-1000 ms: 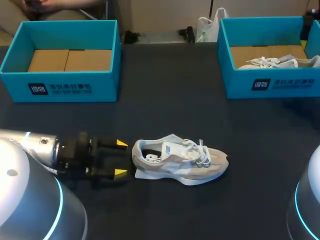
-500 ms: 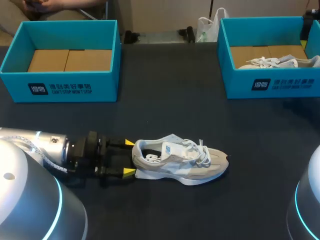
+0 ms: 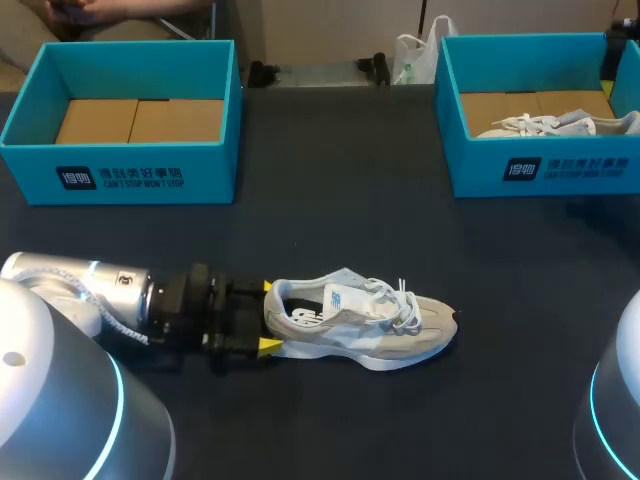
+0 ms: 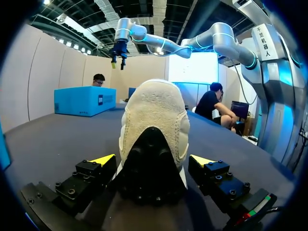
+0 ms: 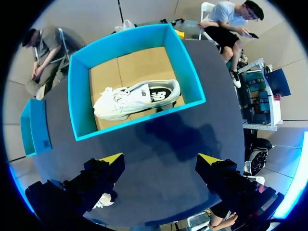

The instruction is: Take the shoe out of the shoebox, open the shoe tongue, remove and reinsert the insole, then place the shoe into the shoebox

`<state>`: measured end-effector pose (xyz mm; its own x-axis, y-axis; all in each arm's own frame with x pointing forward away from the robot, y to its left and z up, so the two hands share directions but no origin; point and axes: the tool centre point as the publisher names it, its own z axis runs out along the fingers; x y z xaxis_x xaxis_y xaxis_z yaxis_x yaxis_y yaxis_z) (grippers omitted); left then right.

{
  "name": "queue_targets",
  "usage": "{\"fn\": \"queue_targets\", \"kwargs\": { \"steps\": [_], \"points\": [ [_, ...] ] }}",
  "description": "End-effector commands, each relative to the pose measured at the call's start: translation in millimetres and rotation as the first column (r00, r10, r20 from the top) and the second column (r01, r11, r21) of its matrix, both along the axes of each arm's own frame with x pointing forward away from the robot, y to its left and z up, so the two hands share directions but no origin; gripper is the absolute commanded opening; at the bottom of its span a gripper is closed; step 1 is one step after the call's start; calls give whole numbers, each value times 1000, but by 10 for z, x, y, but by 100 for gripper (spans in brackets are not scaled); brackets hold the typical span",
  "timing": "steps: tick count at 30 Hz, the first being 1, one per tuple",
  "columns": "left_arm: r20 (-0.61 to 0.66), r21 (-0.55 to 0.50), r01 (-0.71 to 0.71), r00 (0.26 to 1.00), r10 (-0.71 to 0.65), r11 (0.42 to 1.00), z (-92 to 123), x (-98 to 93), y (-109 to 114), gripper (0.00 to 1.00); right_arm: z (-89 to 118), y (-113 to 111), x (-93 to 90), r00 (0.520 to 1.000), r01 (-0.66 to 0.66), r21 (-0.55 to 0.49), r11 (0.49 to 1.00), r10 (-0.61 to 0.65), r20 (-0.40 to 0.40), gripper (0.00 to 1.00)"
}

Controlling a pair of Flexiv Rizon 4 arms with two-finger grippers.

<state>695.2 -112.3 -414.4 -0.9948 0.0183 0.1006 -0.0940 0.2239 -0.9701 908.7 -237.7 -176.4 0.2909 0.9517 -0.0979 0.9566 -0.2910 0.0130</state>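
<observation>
Care with centring seems to matter most at this step, which looks like a grasp on the heel of the grey sneaker [image 3: 360,325]. The left gripper [image 4: 153,160] should close evenly from both sides, low on the firm heel counter rather than the soft collar, so the shoe does not twist or skid across the table [image 3: 330,220]. The sneaker lies on its sole near the table's front, toe pointing away from the left arm. Its heel sits between the spread yellow fingertips [image 4: 103,159], and neither visibly presses it. The left gripper is therefore released, gripping nothing. The right gripper [image 5: 161,159] hangs spread and empty above the right shoebox [image 5: 79,91], which holds a second sneaker [image 5: 137,98].
</observation>
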Motion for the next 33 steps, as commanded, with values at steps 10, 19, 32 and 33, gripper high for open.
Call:
{"fn": "queue_targets", "kwargs": {
  "steps": [10,19,32,33],
  "points": [
    [-12,-9,12,1000,-12,1000,-60,16,-167,100,-2,1,-5,1000,1,0,1000,-1,1,100],
    [-21,-20,28,999,-29,999,-82,-23,-289,100,-2,1,-5,1000,1,0,1000,-1,1,100],
    [-21,-34,35,999,-36,999,-87,-35,-425,100,-2,1,-5,1000,1,0,1000,-1,1,100],
    [-21,-36,36,999,-37,999,-85,-33,-430,100,-2,1,-5,1000,1,0,1000,-1,1,100]
  ]
}}
